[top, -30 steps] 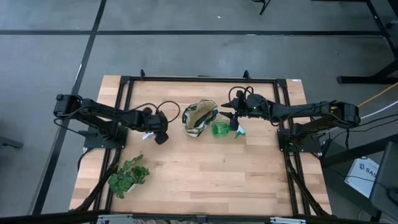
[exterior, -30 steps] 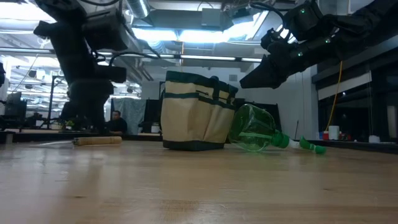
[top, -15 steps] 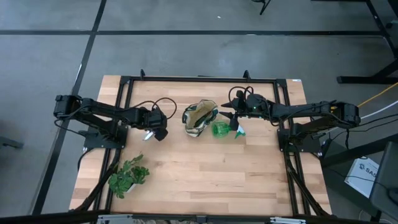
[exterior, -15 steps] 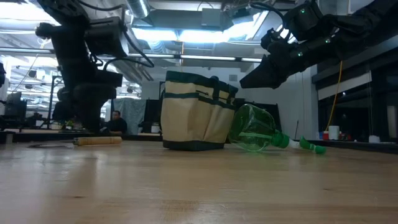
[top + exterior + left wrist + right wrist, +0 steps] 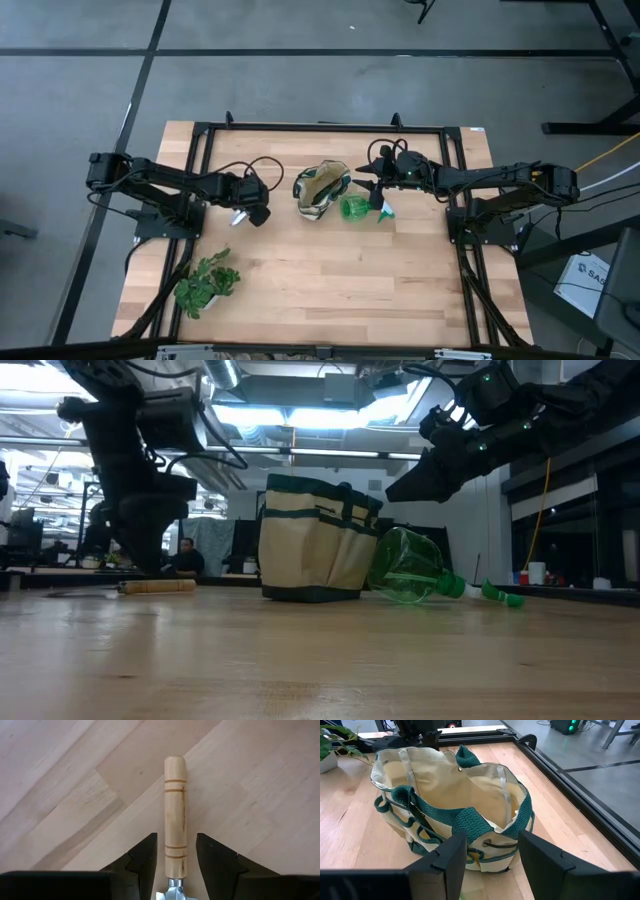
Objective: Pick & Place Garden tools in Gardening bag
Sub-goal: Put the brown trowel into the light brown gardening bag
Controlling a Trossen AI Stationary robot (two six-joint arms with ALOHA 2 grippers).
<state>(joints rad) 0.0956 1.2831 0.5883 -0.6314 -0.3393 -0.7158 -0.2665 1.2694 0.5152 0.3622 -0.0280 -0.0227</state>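
A tool with a pale wooden handle point(image 5: 175, 810) and a metal neck lies flat on the table at the left; it also shows in the low view point(image 5: 158, 586). My left gripper point(image 5: 176, 845) is open, low over it, one finger on each side of the handle near the metal neck, not touching it. The gardening bag point(image 5: 320, 190) stands upright with its mouth open. The green spray bottle point(image 5: 355, 208) lies on its side against the bag's right side. My right gripper point(image 5: 374, 190) is open and empty above the bottle. No pruning shears show.
A leafy plant sprig in a small white pot point(image 5: 207, 285) stands near the front left. A black frame rail point(image 5: 320, 127) runs around the table's far and side edges. Bare wood point(image 5: 340, 270) lies in front of the bag.
My left gripper has shifted slightly over the wooden-handled tool and sits low around its handle. The tool, bag and bottle have stayed in place.
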